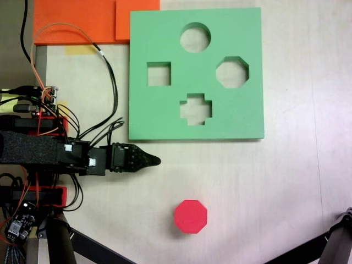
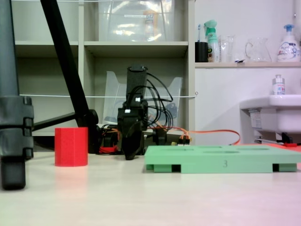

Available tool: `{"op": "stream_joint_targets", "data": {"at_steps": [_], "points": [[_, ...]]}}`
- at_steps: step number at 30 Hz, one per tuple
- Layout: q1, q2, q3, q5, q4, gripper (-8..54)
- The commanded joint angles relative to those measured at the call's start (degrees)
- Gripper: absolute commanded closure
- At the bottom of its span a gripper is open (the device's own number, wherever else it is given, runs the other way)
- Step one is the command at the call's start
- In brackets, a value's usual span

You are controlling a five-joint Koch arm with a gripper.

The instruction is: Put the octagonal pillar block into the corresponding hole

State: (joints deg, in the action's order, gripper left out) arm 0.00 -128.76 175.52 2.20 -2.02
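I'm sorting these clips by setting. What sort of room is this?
Probably a lab or workshop room with a wash corner: a sink at the right, spray and pump bottles on a ledge, open shelving behind the arm.

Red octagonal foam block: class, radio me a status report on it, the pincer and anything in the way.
Pincer low, empty, state unclear. Red octagonal foam block upright on table, untouched. Octagonal cutout in green foam board empty. Path clear.

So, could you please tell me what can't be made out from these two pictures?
- Gripper: from above its jaws overlap in one dark tip; open or shut is unclear.
- Green board: from the low side camera, its holes are mere slits, shapes unreadable.
- Red block: the side camera hides its top face.
- Arm base: cut off by the left edge, seen from above.
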Motion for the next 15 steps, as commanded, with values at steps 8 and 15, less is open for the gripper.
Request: {"op": "stream_joint_targets", "data": {"at_steps": [8,15], "points": [[1.49,-4.39,4.13,8.0,2.11,11.1],[6.68,-4.39,-9.14,60.91,1.14,14.9]]}}
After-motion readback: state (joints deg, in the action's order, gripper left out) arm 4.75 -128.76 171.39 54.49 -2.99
